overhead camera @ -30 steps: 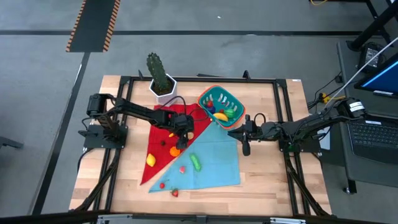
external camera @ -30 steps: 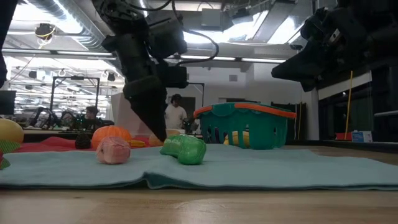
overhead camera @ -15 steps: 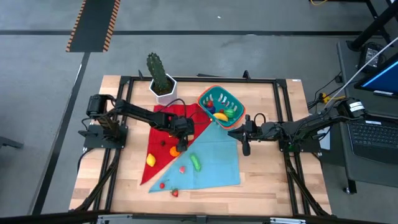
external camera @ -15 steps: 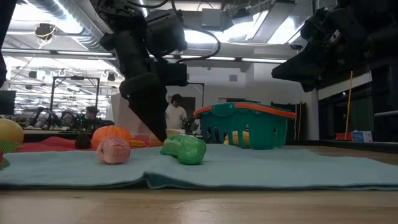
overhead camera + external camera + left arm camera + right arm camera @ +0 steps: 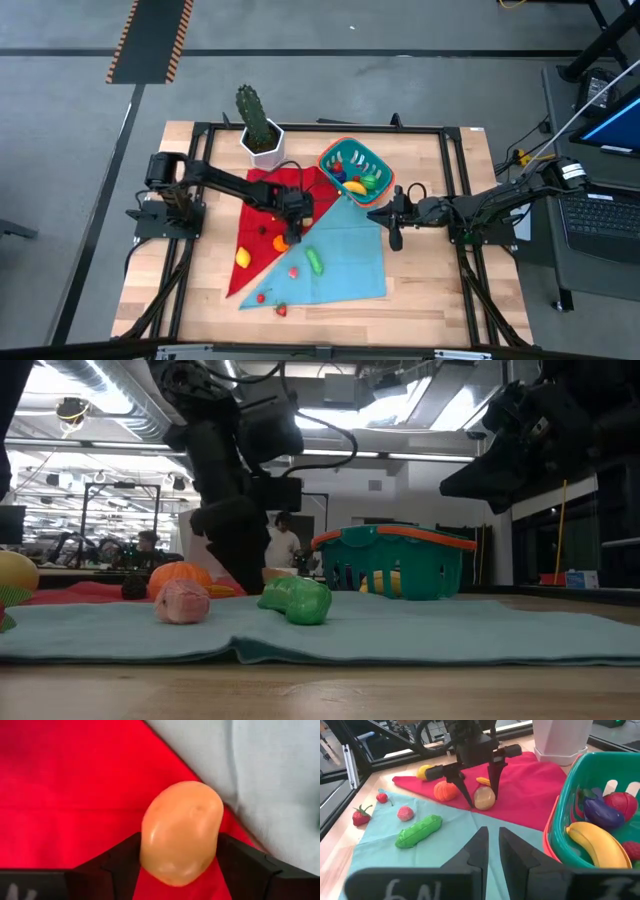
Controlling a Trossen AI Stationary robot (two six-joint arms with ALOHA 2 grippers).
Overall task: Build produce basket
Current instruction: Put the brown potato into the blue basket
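The teal basket (image 5: 352,165) with an orange-red rim (image 5: 551,827) stands at the table's far middle and holds a banana (image 5: 595,845), an eggplant (image 5: 602,812) and other produce. More produce lies on the red cloth (image 5: 262,200) and teal cloth (image 5: 340,255): an orange (image 5: 445,791), a lemon (image 5: 424,771), a green pod (image 5: 418,831) and berries (image 5: 405,813). My left gripper (image 5: 179,840) points down at a tan, potato-like piece (image 5: 484,798) on the red cloth. My right gripper (image 5: 372,213) hovers shut beside the basket, touching nothing. My left gripper has its two fingers (image 5: 125,857) part open around the tan piece (image 5: 150,840), one on each side. The fingers come steeply from above, slanting down. The piece still rests on the red cloth.
A white pot with a cactus (image 5: 262,140) stands at the far left of the cloths. A strawberry (image 5: 361,815) and a small red berry (image 5: 381,797) lie near the teal cloth's edge. A black frame (image 5: 320,128) borders the wooden tabletop.
My left gripper has settled slightly lower over the tan piece on the red cloth. The produce, the basket and my right gripper have kept their places.
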